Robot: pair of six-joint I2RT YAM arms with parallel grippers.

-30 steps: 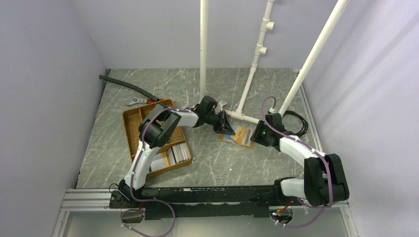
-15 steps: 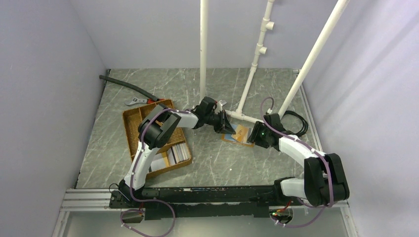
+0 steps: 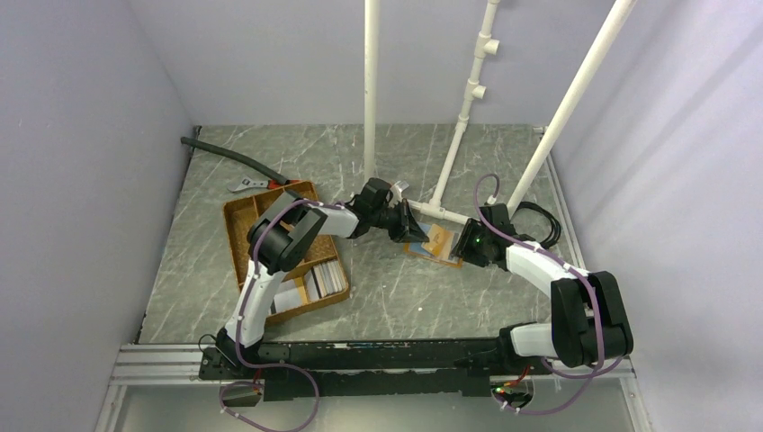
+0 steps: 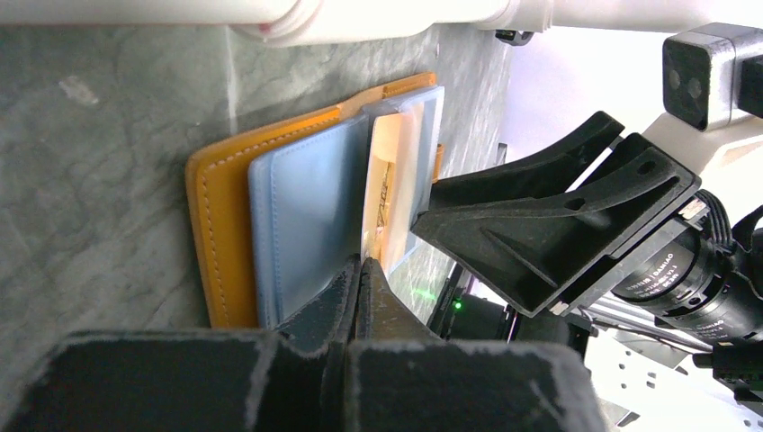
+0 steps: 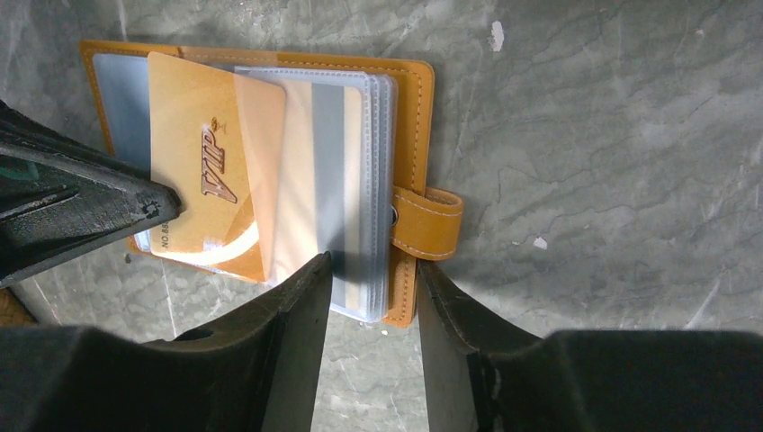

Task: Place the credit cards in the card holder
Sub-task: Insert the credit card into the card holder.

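The orange-tan card holder (image 5: 409, 99) lies open on the table, showing a stack of clear sleeves (image 5: 360, 180). It also shows in the top view (image 3: 440, 241) and the left wrist view (image 4: 216, 216). My left gripper (image 4: 363, 263) is shut on a gold VIP credit card (image 5: 202, 171), whose right part lies inside a sleeve. It shows in the top view (image 3: 415, 231). My right gripper (image 5: 373, 292) is open. Its left fingertip is over the sleeves' near edge and its right fingertip (image 5: 432, 288) is beside the strap (image 5: 427, 223). More cards (image 3: 315, 281) lie in the tray.
A brown woven divided tray (image 3: 245, 220) stands at the left. White pipes (image 3: 370, 90) rise behind, and one pipe (image 3: 443, 214) lies right behind the holder. A black hose (image 3: 229, 157) lies at the back left, and a black cable (image 3: 543, 225) is at the right.
The right gripper has opened slightly at the card holder. The left one has moved the gold card further over it.
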